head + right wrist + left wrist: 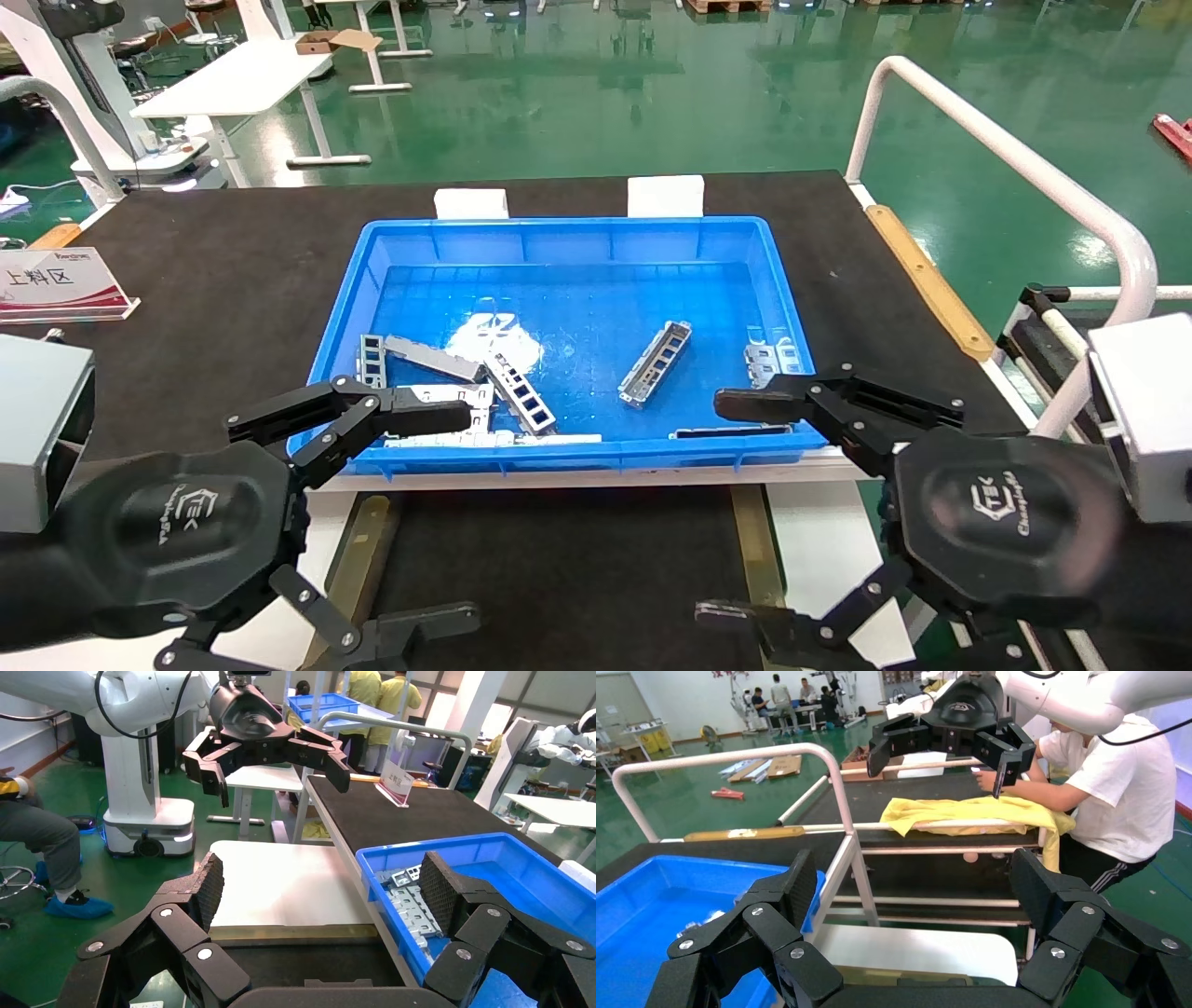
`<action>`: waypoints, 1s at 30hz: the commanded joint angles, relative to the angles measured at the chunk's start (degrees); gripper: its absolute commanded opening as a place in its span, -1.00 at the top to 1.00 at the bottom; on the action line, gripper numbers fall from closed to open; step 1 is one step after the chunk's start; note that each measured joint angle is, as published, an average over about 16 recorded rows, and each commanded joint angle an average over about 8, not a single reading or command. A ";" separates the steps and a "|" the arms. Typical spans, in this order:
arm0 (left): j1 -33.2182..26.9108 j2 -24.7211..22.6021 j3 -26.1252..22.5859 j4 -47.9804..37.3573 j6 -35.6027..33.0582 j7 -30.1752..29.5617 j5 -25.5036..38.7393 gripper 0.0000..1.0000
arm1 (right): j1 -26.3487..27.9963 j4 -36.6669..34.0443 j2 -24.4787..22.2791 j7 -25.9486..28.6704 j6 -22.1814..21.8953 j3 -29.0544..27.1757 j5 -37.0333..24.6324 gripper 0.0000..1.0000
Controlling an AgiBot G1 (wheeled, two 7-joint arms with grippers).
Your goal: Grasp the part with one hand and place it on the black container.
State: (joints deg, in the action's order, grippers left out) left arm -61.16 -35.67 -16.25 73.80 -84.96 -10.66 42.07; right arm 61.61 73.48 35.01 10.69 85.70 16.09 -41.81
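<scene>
The part [656, 362], a slim grey channel bracket with a row of cutouts, lies slanted in the right half of the blue bin [568, 228]. The black container [559, 568] is the matte-black tray below the bin, edged by brass strips [752, 550]. It also shows in the right wrist view [302, 966]. My left gripper [470, 514] is open and empty, hovering over the bin's front left corner and the tray; its own view [914, 881] shows nothing between the pads. My right gripper [712, 508] is open and empty at the bin's front right, with nothing between its pads in its own view [321, 881].
Several other metal pieces and flat slotted plates [466, 401] lie in the bin's front left, and more sit at the right [773, 359]. A white railing [1024, 158] runs along the right. A sign [56, 280] stands at the left. A person [1116, 776] sits beyond the railing.
</scene>
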 commanded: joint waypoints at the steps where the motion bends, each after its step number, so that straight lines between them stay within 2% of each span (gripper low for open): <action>1: 0.13 -0.18 -0.04 0.14 0.20 -0.01 -0.03 -1.00 | 0.01 -0.01 0.00 -0.01 0.00 0.01 0.01 -1.00; 8: 0.48 -2.07 -1.00 -0.40 1.69 0.38 1.38 -1.00 | 0.02 -0.03 -0.01 -0.03 0.00 0.05 0.02 -1.00; 14: -0.74 -5.98 -2.56 -3.86 3.34 1.53 3.57 -1.00 | 0.03 -0.03 -0.02 -0.04 -0.01 0.07 0.04 -1.00; 30: -9.86 -19.73 -7.37 -23.05 6.64 8.65 11.43 -1.00 | 0.05 -0.03 -0.05 -0.08 -0.04 0.14 0.09 -1.00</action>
State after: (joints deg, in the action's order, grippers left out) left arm -70.93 -55.50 -23.45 50.64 -78.24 -2.04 53.15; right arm 61.65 73.45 34.96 10.61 85.66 16.23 -41.72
